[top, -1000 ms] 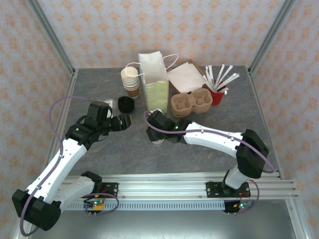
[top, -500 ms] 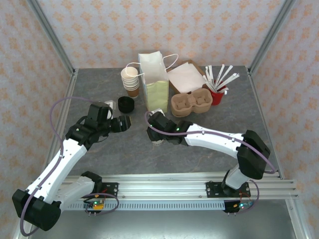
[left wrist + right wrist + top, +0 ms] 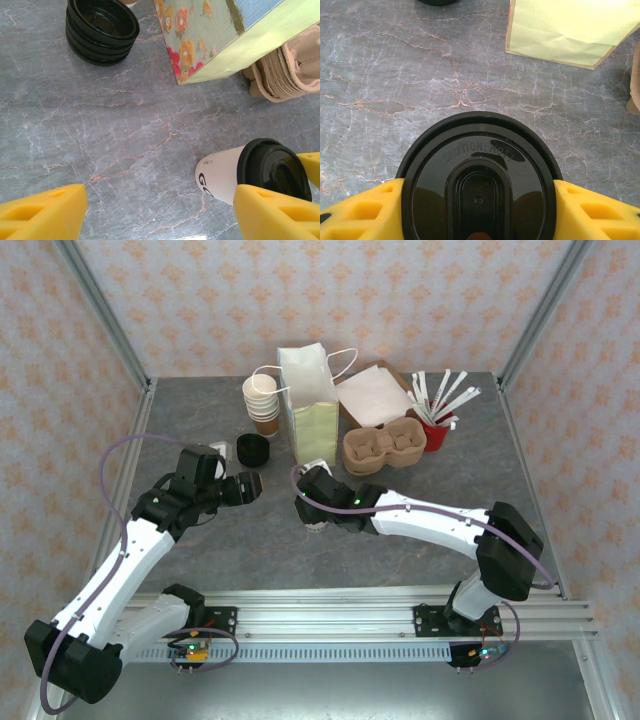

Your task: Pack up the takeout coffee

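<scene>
The takeout coffee (image 3: 479,190), a pale paper cup under a black lid, stands on the grey table just in front of the paper bag (image 3: 312,410). My right gripper (image 3: 320,512) is shut on it, one yellow finger (image 3: 365,212) pressed against each side of the lid. From the left wrist view the cup (image 3: 227,172) shows its side and lid at lower right. My left gripper (image 3: 250,487) hovers open over bare table to the cup's left, nothing between its yellow fingers (image 3: 42,210).
A stack of loose black lids (image 3: 253,449) sits left of the bag, with lidless cream cups (image 3: 262,400) behind it. A cardboard cup carrier (image 3: 385,447), napkins (image 3: 375,395) and a red cup of sticks (image 3: 437,432) stand to the bag's right.
The right gripper's fingers have drawn in slightly against the cup's lid. The left gripper has hardly moved; the cup stays in place.
</scene>
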{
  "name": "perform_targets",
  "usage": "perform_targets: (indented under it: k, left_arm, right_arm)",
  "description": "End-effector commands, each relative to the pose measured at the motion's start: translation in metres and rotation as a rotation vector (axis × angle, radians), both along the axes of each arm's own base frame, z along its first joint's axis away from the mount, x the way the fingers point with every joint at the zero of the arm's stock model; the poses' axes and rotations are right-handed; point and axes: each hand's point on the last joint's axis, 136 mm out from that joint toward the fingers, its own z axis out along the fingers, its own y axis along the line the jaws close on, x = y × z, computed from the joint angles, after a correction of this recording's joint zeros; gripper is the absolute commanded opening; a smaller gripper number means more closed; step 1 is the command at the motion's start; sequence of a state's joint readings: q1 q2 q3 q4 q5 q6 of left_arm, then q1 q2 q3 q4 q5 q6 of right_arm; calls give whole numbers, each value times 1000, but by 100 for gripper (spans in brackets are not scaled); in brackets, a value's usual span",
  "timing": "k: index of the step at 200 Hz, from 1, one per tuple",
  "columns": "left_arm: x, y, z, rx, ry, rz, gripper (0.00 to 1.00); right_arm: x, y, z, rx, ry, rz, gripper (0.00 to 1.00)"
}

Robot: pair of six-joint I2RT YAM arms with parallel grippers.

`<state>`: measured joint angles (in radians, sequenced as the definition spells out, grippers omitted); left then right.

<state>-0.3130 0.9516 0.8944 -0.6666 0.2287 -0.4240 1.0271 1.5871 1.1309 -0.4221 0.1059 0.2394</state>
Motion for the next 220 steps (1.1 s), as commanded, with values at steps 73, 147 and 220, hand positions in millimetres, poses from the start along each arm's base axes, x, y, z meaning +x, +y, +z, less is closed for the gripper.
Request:
perform_targets:
  k: [73,147,220]
  left_arm:
    - [1,-1,2,7,16,-16,79]
    - [1,-1,1,12,14,-16,79]
    - [0,0,-1,14,21,-16,79]
  right_arm:
    - [-63,-105,-102,-526,325,-44,58]
    - [-65,-109,-106,-572,348,-48,57]
    - [-69,-118,-112,-618,368,-54,56]
